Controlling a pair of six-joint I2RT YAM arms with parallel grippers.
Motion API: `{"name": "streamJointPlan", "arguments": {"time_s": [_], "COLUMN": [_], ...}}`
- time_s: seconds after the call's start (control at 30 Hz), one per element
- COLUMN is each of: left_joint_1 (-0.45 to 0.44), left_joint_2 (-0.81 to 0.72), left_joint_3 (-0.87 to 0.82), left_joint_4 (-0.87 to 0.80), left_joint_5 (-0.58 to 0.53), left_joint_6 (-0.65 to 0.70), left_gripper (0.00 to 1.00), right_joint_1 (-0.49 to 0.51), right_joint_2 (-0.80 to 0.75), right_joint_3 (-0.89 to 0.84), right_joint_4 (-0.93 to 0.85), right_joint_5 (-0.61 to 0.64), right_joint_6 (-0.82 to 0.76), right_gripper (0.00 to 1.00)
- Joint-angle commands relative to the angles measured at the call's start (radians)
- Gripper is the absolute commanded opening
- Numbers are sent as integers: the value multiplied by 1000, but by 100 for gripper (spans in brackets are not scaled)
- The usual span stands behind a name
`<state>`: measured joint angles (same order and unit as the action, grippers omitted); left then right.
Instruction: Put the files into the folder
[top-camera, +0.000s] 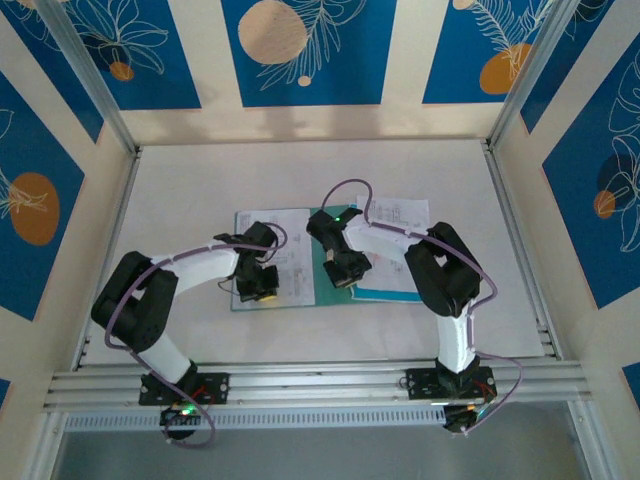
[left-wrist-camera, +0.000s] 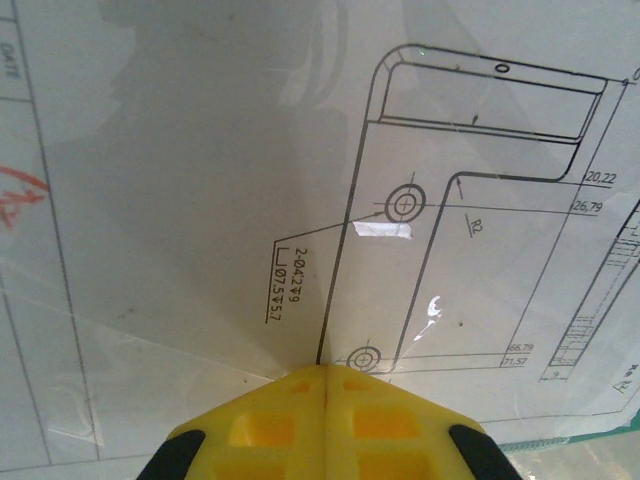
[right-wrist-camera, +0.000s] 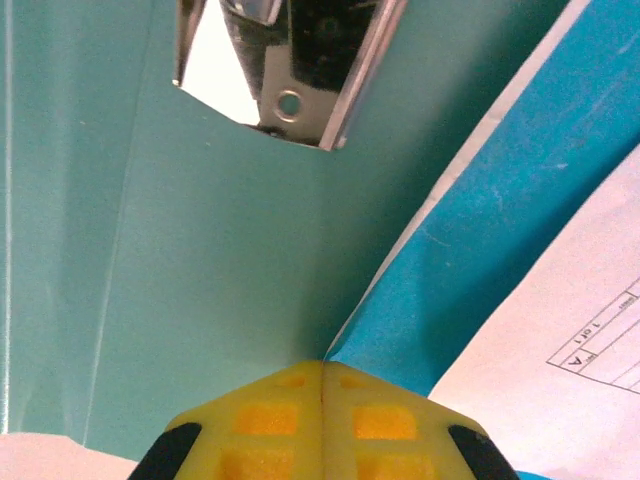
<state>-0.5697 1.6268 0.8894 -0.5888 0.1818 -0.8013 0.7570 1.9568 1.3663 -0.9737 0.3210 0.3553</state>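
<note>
The teal folder (top-camera: 322, 232) lies open in the middle of the table. A white printed sheet of the files (top-camera: 292, 252) covers its left half, and more files (top-camera: 403, 214) lie at its right. My left gripper (top-camera: 258, 285) is shut, its yellow fingertips (left-wrist-camera: 352, 392) down on the drawing sheet (left-wrist-camera: 200, 200); I cannot tell whether they pinch it. My right gripper (top-camera: 345, 272) is shut on the edge of the files' blue sheet (right-wrist-camera: 200, 260), which runs straight into the seam between the fingers (right-wrist-camera: 285, 420). A metal clip (right-wrist-camera: 285, 70) sits on the flap above.
A blue sheet (right-wrist-camera: 520, 230) with white printed paper (right-wrist-camera: 560, 400) on it lies on the flap at the right; it shows as a blue strip (top-camera: 385, 294) in the top view. Aluminium rails (top-camera: 300, 385) run along the near edge, and frame posts stand at the back corners.
</note>
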Motion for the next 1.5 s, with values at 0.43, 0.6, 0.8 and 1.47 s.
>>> {"name": "streamJointPlan", "arguments": {"time_s": [0.43, 0.6, 0.8, 1.47], "left_joint_1": [-9, -9, -10, -9], "left_joint_2": [22, 26, 34, 18], "left_joint_3": [17, 23, 27, 38], "left_joint_4": [-29, -33, -31, -42], "left_joint_5": [-19, -21, -21, -7], "left_joint_6": [24, 26, 27, 27], "left_gripper": [0, 0, 0, 0], "right_joint_1": [53, 71, 92, -105], "right_joint_2": [87, 82, 68, -314], "right_joint_3": [108, 95, 65, -100], "right_joint_4": [-28, -28, -18, 152], "right_joint_5": [-54, -56, -25, -233], "right_joint_6": [-40, -63, -82, 187], "right_gripper": [0, 0, 0, 62]}}
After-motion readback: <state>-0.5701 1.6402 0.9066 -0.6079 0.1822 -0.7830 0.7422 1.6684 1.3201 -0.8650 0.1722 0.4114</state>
